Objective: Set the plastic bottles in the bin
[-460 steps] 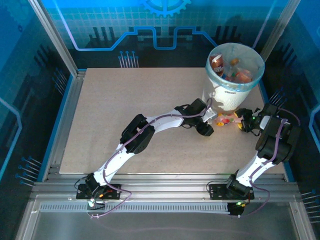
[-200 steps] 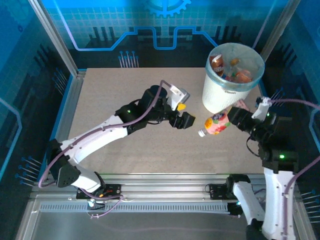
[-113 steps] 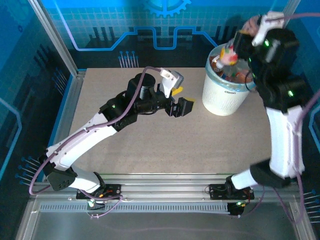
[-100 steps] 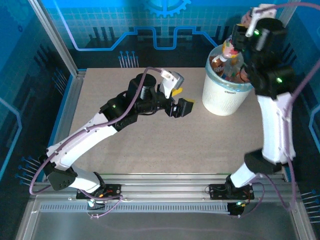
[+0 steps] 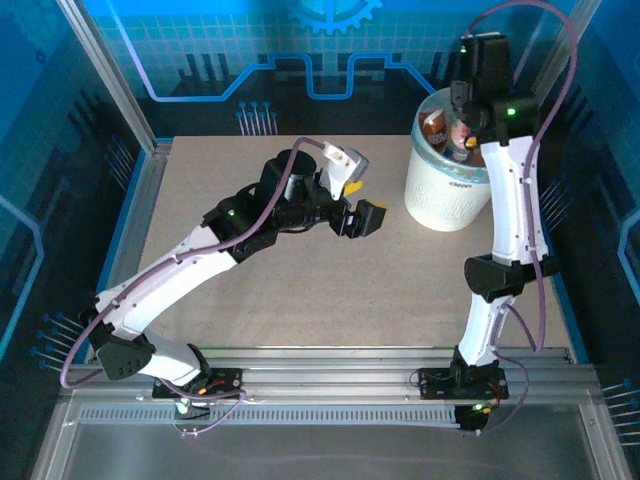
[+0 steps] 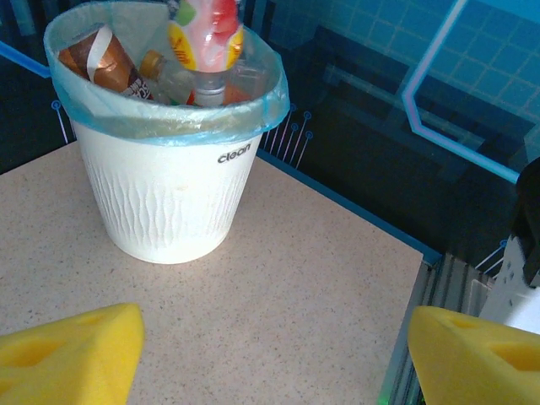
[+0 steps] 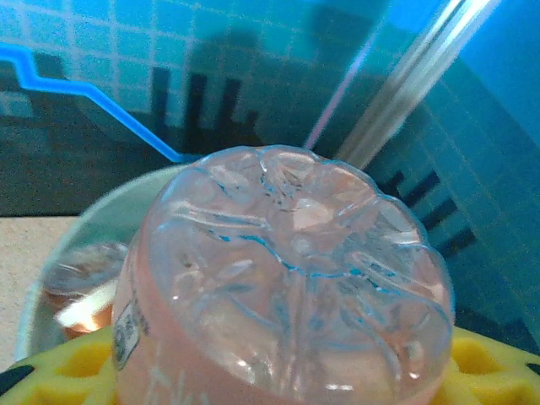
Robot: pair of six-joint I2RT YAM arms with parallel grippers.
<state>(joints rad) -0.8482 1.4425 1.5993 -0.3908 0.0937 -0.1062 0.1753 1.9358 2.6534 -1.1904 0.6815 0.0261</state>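
Note:
The bin (image 5: 445,190), a white bucket with a light-blue liner, stands at the back right with several plastic bottles (image 5: 436,127) inside. My right gripper (image 5: 468,100) is raised over its mouth, shut on a pink bottle (image 6: 207,38) that hangs neck-down above the rim. In the right wrist view the pink bottle's ribbed base (image 7: 287,270) sits between the yellow fingers (image 7: 67,363), with the bin's rim (image 7: 51,270) below. My left gripper (image 5: 360,215) hovers open and empty left of the bin (image 6: 169,186), its yellow pads (image 6: 67,354) wide apart over bare table.
Inside the bin a brown-labelled bottle (image 6: 97,59) leans against the liner. The table's back edge runs close behind the bin. Blue enclosure walls surround the table.
My right arm has swung the pink bottle up from beside the bin to above its mouth and turned it neck-down. The left arm pulled back from the bin and now holds still.

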